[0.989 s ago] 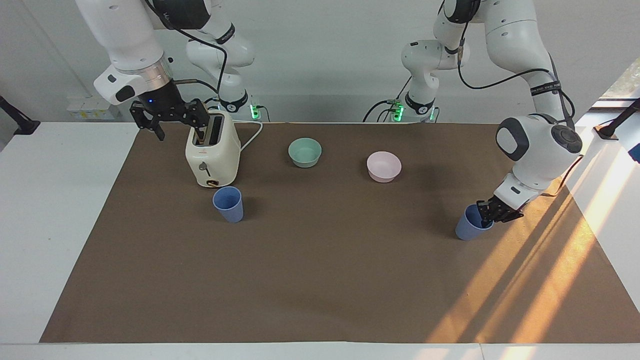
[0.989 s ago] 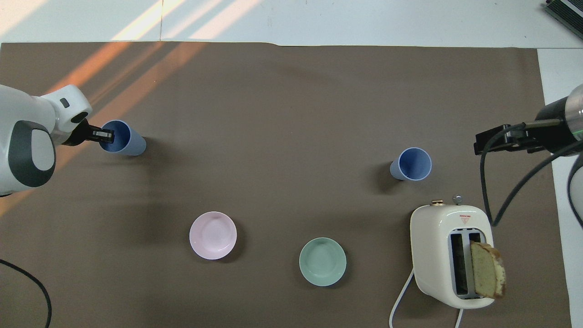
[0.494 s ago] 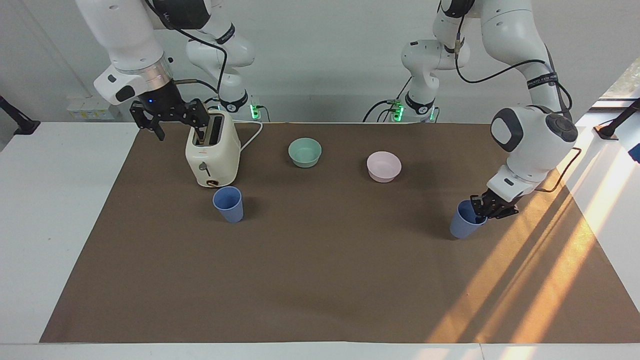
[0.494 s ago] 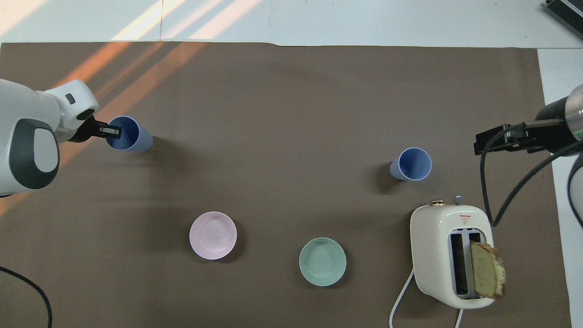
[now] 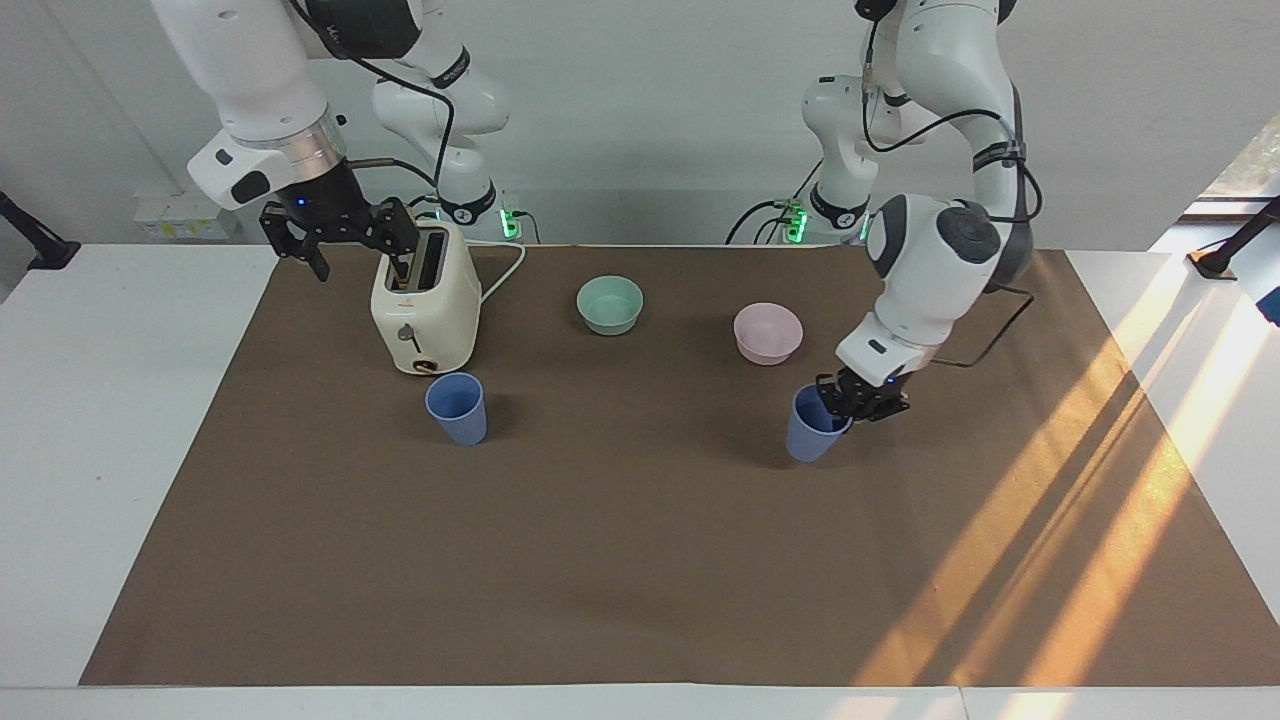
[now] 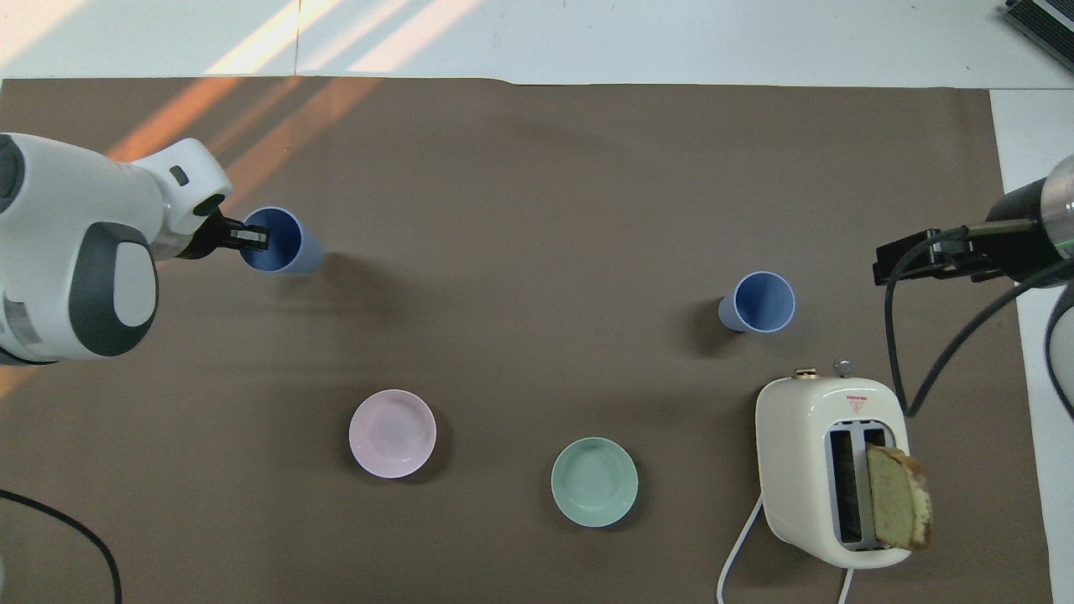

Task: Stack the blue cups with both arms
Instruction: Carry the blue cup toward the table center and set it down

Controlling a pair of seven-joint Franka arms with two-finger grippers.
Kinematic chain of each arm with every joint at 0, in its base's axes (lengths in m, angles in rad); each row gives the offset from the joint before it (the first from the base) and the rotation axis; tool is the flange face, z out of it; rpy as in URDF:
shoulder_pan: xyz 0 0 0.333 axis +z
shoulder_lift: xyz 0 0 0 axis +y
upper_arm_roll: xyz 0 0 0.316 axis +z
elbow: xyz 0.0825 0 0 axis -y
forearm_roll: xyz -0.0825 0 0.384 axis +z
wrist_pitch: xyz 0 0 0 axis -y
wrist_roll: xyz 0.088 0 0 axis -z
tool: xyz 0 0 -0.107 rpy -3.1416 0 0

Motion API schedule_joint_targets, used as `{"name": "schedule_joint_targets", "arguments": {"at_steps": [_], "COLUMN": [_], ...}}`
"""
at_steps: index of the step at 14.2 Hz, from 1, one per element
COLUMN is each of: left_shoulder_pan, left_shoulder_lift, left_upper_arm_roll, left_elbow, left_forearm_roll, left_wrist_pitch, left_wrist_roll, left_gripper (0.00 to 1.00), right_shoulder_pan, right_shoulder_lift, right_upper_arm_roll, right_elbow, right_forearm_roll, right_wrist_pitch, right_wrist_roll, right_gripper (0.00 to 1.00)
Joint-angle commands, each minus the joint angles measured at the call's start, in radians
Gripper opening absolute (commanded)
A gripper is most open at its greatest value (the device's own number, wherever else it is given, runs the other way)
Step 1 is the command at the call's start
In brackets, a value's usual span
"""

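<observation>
My left gripper [image 5: 842, 403] is shut on the rim of one blue cup [image 5: 810, 436] and holds it tilted just above the brown mat, over the spot beside the pink bowl; they also show in the overhead view, the gripper [image 6: 252, 239] and the cup [image 6: 289, 243]. The other blue cup [image 5: 457, 408] stands upright on the mat close to the toaster, on the side away from the robots; it also shows in the overhead view [image 6: 759, 302]. My right gripper [image 5: 345, 240] waits open and empty in the air beside the toaster's top, also in the overhead view [image 6: 904, 260].
A cream toaster [image 5: 425, 310] with a bread slice [image 6: 898, 497] in one slot stands at the right arm's end. A mint-green bowl [image 5: 610, 303] and a pale pink bowl [image 5: 768, 332] sit nearer to the robots. The brown mat [image 5: 640, 560] covers the table.
My left gripper has carried its blue cup from the left arm's end of the mat toward the middle. The right arm and the other cup have not moved.
</observation>
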Motion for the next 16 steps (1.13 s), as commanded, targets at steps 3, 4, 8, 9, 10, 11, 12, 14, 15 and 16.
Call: {"name": "schedule_joint_targets", "arguments": {"at_steps": [3, 4, 8, 9, 10, 11, 12, 14, 15, 16], "left_shoulder_pan": [-0.203, -0.232, -0.3, -0.3, -0.3, -0.297, -0.297, -0.285, -0.282, -0.262], "left_shoulder_lift": [-0.016, -0.008, 0.0, 0.001, 0.003, 0.004, 0.004, -0.015, -0.038, -0.058], "left_upper_arm_roll": [0.019, 0.018, 0.016, 0.016, 0.016, 0.016, 0.018, 0.024, 0.035, 0.045], "left_elbow": [-0.102, -0.108, -0.114, -0.108, -0.104, -0.096, -0.088, -0.065, -0.056, -0.056], "left_forearm_roll": [-0.001, -0.003, -0.009, -0.01, -0.013, -0.016, -0.016, -0.01, -0.004, -0.004], "left_wrist_pitch": [0.138, 0.143, 0.146, 0.146, 0.143, 0.142, 0.135, 0.117, 0.094, 0.071], "left_wrist_roll": [-0.223, -0.248, -0.368, -0.365, -0.363, -0.353, -0.35, -0.35, -0.342, -0.318], "left_gripper": [0.0, 0.0, 0.19, 0.48, 0.67, 0.86, 0.9, 1.0, 1.0, 1.0], "right_shoulder_pan": [-0.004, -0.004, -0.005, -0.004, -0.004, -0.004, -0.004, -0.004, -0.004, -0.004], "right_shoulder_lift": [-0.005, -0.005, -0.005, -0.005, -0.005, -0.005, -0.005, -0.005, -0.005, -0.005], "right_upper_arm_roll": [-0.002, -0.002, -0.002, -0.002, -0.002, -0.002, -0.002, -0.002, -0.002, -0.002], "right_elbow": [-0.004, -0.004, -0.004, -0.004, -0.004, -0.006, -0.004, -0.004, -0.006, -0.004], "right_forearm_roll": [0.001, 0.0, 0.001, 0.001, 0.001, 0.001, 0.001, 0.0, 0.0, 0.001], "right_wrist_pitch": [0.009, 0.007, 0.009, 0.007, 0.007, 0.007, 0.009, 0.007, 0.009, 0.007], "right_wrist_roll": [-0.025, -0.025, -0.025, -0.025, -0.025, -0.025, -0.025, -0.025, -0.025, -0.025], "right_gripper": [1.0, 1.0, 1.0, 1.0, 1.0, 1.0, 1.0, 1.0, 1.0, 1.0]}}
